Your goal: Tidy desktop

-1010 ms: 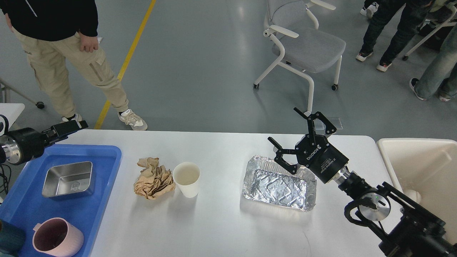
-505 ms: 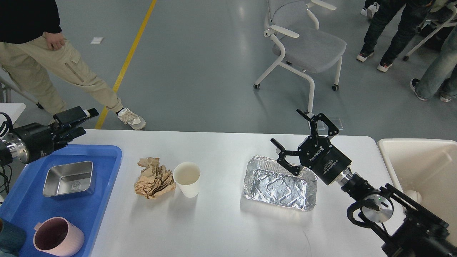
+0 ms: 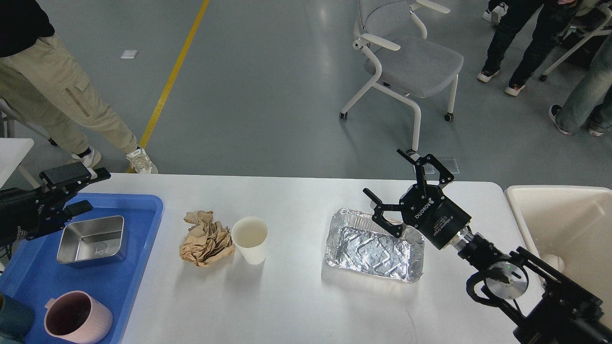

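Right gripper (image 3: 391,191): fingers spread wide, gripping nothing, hanging over the foil tray's (image 3: 374,245) far right corner
Left gripper (image 3: 79,190): parted, empty, over the blue tray (image 3: 119,282)
Desktop (image 3: 296,296): white, carrying crumpled paper (image 3: 205,238) touching a paper cup (image 3: 250,239)

At nine o'clock, the blue tray (image 3: 138,210) runs off the left and bottom edges. A dark teal cup (image 3: 12,317) is half cut at the seven o'clock corner. At three o'clock the cream bin (image 3: 550,200) leaves the frame. The worktop (image 3: 287,296) is cropped below.
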Action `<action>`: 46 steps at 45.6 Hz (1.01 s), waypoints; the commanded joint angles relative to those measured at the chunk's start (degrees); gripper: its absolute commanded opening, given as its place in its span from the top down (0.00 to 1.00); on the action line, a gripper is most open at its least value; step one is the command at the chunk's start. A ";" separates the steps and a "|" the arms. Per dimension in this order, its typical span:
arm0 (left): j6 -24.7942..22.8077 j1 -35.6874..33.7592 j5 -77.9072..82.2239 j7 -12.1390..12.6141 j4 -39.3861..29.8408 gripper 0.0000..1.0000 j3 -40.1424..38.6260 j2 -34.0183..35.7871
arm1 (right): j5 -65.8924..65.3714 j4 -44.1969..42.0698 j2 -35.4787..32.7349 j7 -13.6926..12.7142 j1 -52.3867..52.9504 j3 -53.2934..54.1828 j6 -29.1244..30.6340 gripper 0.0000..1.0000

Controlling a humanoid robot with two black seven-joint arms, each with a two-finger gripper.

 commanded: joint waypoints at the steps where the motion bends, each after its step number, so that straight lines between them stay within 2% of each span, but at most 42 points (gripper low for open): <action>1: -0.50 0.09 -0.06 1.44 -4.77 0.03 0.27 5.20 | 0.00 0.09 -0.63 -0.08 0.00 -0.02 0.06 0.00; 10: -0.68 0.18 -0.15 0.56 -11.99 0.03 1.24 11.35 | 0.00 0.09 -0.63 -0.08 -0.44 -0.11 0.06 0.00; 19: -1.03 0.36 -0.15 -1.02 -12.87 0.03 1.94 14.17 | 0.00 0.09 -0.63 -0.08 -0.97 -0.02 -0.03 0.00; 34: 3.72 1.06 -2.08 -0.32 -12.87 0.03 3.26 14.17 | -0.70 1.59 -1.77 0.00 -2.02 0.33 -0.29 0.00; 38: 4.24 1.06 -5.32 -1.38 -12.78 0.03 3.26 13.82 | -0.70 1.94 -2.39 0.00 -2.37 0.42 -0.56 0.00; 43: 7.40 1.15 -7.09 -2.16 -12.60 0.03 4.13 12.33 | -0.70 2.38 -2.91 0.00 -2.90 0.42 -0.64 0.00; 46: 8.72 1.15 -6.83 -5.93 -12.08 0.03 4.14 11.36 | -0.70 2.99 -3.70 0.00 -3.16 0.42 -0.64 0.00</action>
